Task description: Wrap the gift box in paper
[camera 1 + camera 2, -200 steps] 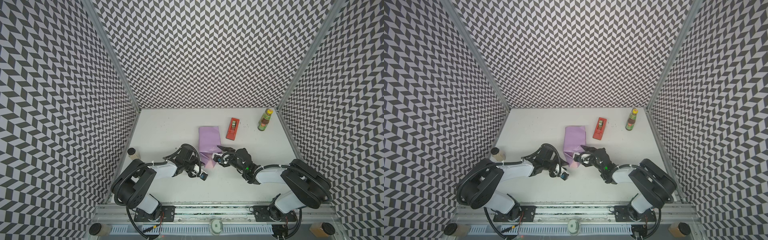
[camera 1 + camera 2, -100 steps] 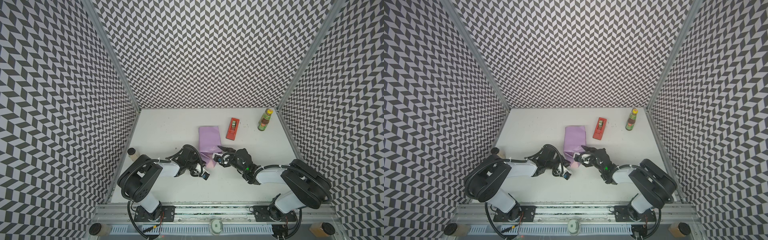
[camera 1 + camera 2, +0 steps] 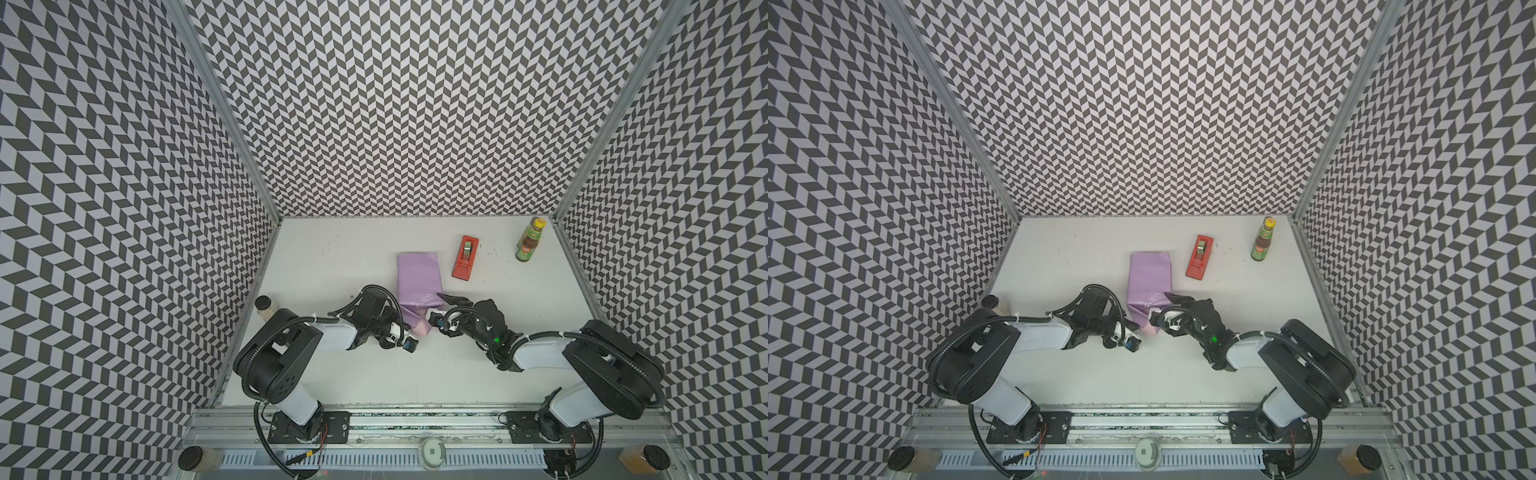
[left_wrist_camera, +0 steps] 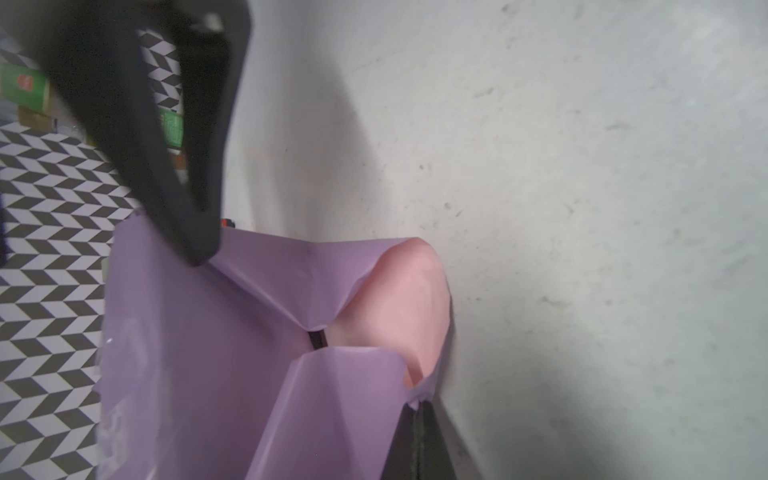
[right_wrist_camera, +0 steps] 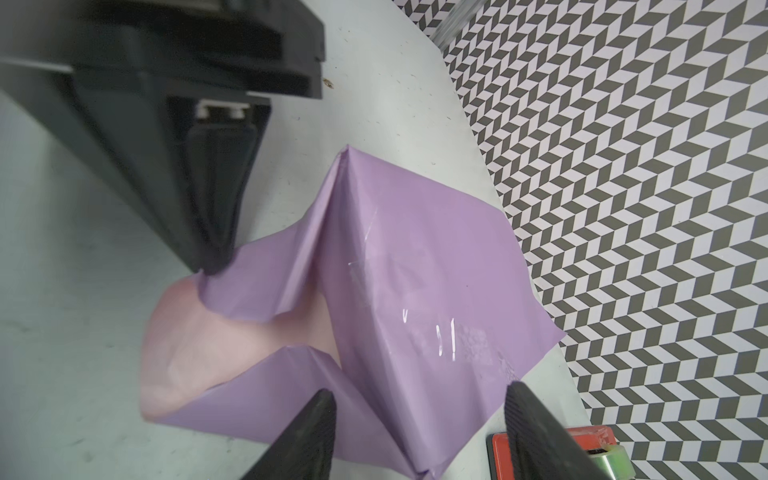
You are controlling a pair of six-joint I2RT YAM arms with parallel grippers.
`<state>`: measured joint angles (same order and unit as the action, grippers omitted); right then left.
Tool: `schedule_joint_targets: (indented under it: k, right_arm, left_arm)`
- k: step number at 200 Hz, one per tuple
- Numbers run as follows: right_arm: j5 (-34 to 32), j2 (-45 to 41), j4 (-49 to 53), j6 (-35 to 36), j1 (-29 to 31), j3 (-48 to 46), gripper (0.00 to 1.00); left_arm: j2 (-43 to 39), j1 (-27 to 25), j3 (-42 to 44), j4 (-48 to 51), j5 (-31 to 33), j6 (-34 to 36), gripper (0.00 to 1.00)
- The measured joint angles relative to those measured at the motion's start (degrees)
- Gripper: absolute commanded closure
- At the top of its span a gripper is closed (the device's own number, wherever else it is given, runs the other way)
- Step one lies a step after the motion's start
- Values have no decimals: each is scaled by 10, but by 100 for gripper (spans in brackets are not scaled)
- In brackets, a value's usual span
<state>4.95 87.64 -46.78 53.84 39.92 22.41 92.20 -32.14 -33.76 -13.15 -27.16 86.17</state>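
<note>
Pinches a loose flap of the paper with the left hand, keeping the right hand spread close by.

Nearly all the gift box under the paper; tape dispenser right of the paper.

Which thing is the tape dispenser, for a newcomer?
On the far half of the white table, right of centre, look between the lilac paper and the upright sauce bottle. The tape dispenser lies flat there: the only red thing, narrow, with its roll at the far end.
</note>
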Motion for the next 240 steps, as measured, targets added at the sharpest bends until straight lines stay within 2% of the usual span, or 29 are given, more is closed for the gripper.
schedule_joint_targets:
  k: [49, 86, 155, 197, 240]
  right_arm:
    - [24, -26, 2, 0, 5, -10, 33]
    - [26, -41, 8, -5, 28, -27, 39]
    - [-8, -18, 61, 4, 75, -20, 58]
    - [-35, 19, 80, 14, 76, 6, 65]
    - [-47, 54, 80, 22, 75, 28, 77]
  left_arm:
    - [-8, 36, -38, 9, -64, -53, 100]
    - [-8, 42, -40, 19, -87, -73, 100]
    - [-7, 44, -40, 22, -97, -82, 100]
    - [-7, 44, -40, 22, -98, -83, 100]
    - [-7, 44, -40, 23, -98, -82, 100]
